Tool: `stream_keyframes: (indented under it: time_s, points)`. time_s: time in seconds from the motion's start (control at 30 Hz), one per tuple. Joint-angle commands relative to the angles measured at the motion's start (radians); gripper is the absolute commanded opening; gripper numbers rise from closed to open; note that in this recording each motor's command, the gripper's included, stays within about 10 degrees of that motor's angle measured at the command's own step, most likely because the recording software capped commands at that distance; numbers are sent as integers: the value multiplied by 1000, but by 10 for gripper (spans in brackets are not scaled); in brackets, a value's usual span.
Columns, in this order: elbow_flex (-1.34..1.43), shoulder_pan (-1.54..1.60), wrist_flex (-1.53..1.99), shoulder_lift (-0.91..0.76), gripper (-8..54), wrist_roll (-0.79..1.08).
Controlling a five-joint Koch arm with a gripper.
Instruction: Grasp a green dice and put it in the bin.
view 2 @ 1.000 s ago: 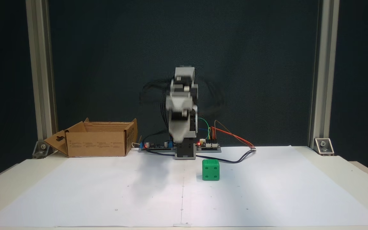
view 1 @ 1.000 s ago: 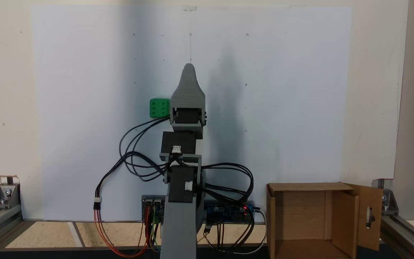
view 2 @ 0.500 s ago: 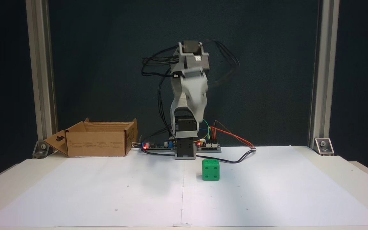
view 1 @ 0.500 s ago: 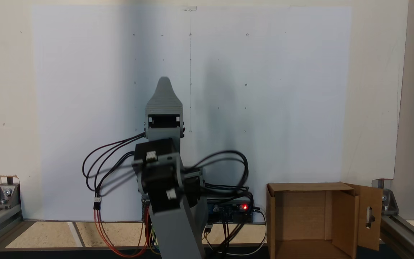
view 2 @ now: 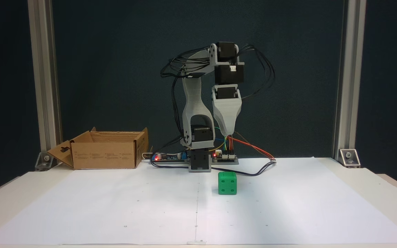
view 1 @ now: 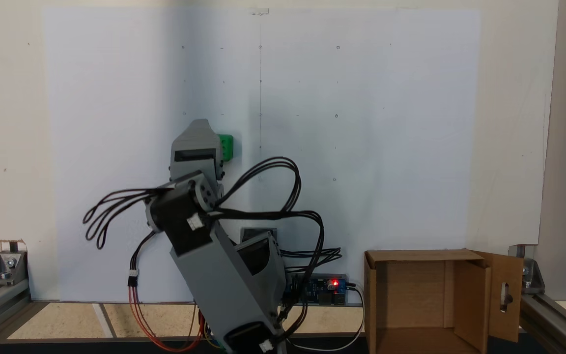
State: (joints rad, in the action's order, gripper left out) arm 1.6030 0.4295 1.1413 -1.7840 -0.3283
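White paper covers the tabletop (view 2: 81,213), dark curtain behind. Nearest the front camera: green dice (view 2: 227,183) on the paper, untouched, right of the centre line. Above and just behind it hangs the hand (view 2: 228,132), tip pointing down, well clear of the cube; whether it is spread or pressed together, cannot tell. Farther back left, the bin (view 2: 103,155), open-topped. Step in hand: approach, grasp not yet made. Next move likely calls for descent forward with jaws spread, straddling the cube.
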Motion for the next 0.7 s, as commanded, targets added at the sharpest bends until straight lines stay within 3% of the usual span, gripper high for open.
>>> stream_keyframes:
  time_s: [0.0, 0.67]
  points:
    - [-57, 3, -3, -2, 435, -71]
    - [179, 5, -184, -11, 434, -124]
